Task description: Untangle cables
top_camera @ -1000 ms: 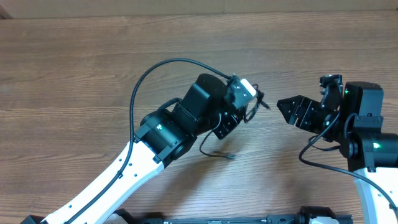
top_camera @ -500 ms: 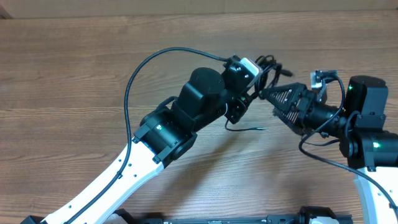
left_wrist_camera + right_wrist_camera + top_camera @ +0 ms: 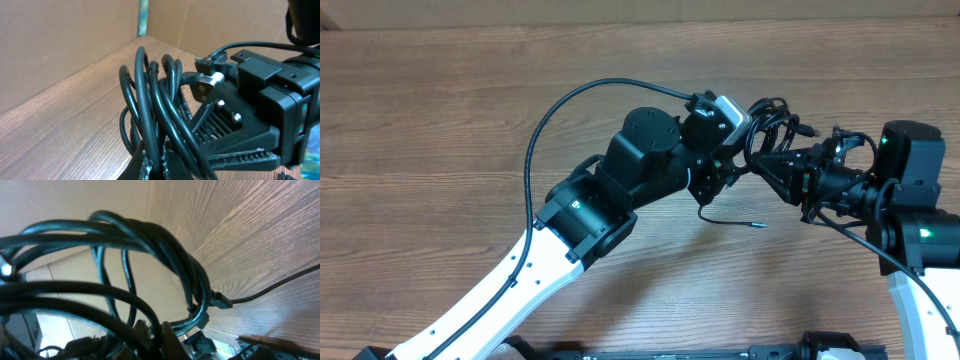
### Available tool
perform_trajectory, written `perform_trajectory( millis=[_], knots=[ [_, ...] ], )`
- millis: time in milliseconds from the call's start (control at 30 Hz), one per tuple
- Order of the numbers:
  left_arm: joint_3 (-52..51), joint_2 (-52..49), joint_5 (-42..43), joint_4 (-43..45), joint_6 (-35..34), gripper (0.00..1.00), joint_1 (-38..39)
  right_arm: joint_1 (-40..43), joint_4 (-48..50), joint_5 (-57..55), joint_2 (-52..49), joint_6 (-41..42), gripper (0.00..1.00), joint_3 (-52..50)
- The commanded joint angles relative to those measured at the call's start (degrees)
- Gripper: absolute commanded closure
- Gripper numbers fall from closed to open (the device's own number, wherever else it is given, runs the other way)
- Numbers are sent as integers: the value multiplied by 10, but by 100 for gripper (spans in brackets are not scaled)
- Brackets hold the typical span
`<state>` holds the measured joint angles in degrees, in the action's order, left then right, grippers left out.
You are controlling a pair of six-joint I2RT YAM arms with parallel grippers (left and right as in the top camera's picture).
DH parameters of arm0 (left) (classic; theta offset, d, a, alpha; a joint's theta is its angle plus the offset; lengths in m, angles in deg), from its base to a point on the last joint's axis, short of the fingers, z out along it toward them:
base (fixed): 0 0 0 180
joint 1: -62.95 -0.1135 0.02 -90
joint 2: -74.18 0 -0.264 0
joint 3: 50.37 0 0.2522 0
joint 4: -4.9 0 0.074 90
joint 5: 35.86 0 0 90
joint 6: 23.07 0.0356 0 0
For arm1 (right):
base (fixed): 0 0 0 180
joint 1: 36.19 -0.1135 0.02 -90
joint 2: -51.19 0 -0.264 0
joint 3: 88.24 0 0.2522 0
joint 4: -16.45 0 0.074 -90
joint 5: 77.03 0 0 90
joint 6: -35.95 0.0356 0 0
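The cables (image 3: 772, 112) are a bundle of thin black loops held above the wooden table (image 3: 440, 120), between the two arms. My left gripper (image 3: 730, 162) is shut on one strand at the bundle's left side. In the left wrist view that strand runs between the closed fingertips of the left gripper (image 3: 153, 162), with the cables (image 3: 145, 95) looping above. My right gripper (image 3: 766, 163) meets the bundle from the right. In the right wrist view the right gripper (image 3: 159, 332) is shut on a strand of the cables (image 3: 150, 235). A loose end with a plug (image 3: 756, 225) hangs in the air above the table.
The left arm's thick black supply cable (image 3: 570, 105) arcs over the table's middle. The right arm's body (image 3: 910, 200) stands at the right edge. A cardboard wall (image 3: 75, 35) runs along the far side of the table.
The left gripper carried the bundle up and to the right. The right gripper moved left to meet it, then shut on a strand. The loose plug end swung right.
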<state>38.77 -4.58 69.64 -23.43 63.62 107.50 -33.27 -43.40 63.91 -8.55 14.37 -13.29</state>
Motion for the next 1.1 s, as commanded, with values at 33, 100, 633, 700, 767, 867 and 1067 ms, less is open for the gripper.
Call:
perform_trajectory(
  millis=[33, 100, 633, 700, 767, 867, 1067],
  knots=[
    [9, 12, 15, 27, -10, 96, 12, 0, 5, 25, 3, -44, 96, 11],
    [9, 12, -45, 25, -10, 96, 11, 0, -17, 33, 3, -109, 96, 11],
    [9, 13, -206, -89, -48, 96, -37, 0, -247, -450, 2, -248, 19, 11],
    [9, 13, -182, -99, -26, 96, -37, 0, -247, -454, 2, -248, 0, 11],
    [9, 13, -136, -105, -13, 96, -37, 0, -247, -453, 2, -249, 0, 11],
    [9, 13, -52, -104, 18, 96, -37, 0, -247, -449, 2, -252, 0, 11],
    [9, 13, 126, -98, 44, 96, -38, 0, -212, -311, 3, -418, 0, 11]
  ],
)
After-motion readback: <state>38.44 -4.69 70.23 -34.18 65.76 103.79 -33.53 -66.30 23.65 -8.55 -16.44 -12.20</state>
